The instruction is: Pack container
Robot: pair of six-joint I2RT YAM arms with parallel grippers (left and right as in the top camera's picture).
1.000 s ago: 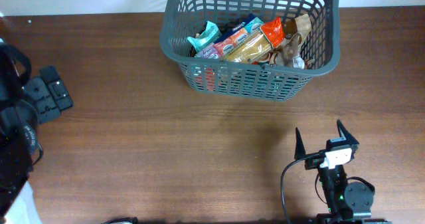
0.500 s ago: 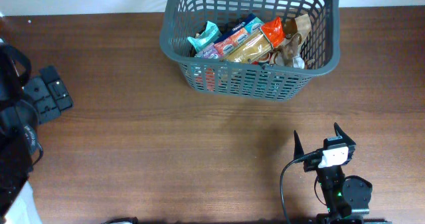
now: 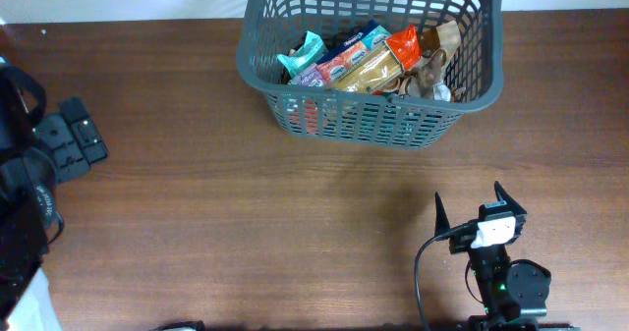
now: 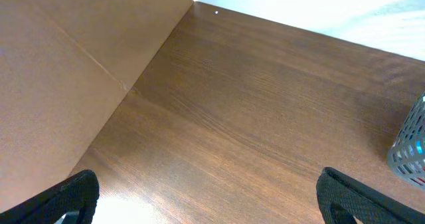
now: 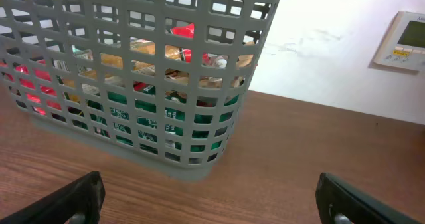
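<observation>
The container (image 3: 257, 25) is a dark grey lattice basket at the back middle of the table, holding several snack packets (image 3: 366, 64). It also shows in the right wrist view (image 5: 255, 51), with packets visible through its slots. A corner of it shows in the left wrist view (image 4: 410, 147). My right gripper (image 3: 472, 205) is open and empty near the front right of the table, well short of the basket; its fingers show wide apart in the right wrist view (image 5: 211, 201). My left gripper (image 4: 209, 201) is open and empty over bare wood; in the overhead view only the left arm (image 3: 20, 203) shows.
The black block (image 3: 69, 139) at the left side of the overhead view is part of my raised left arm. A brown board (image 4: 60, 71) stands along the left edge. A white wall panel (image 5: 402, 41) is on the back wall behind the table.
The right gripper drew back slightly toward the front edge between one second ago and half a second ago. Nothing has moved since.
</observation>
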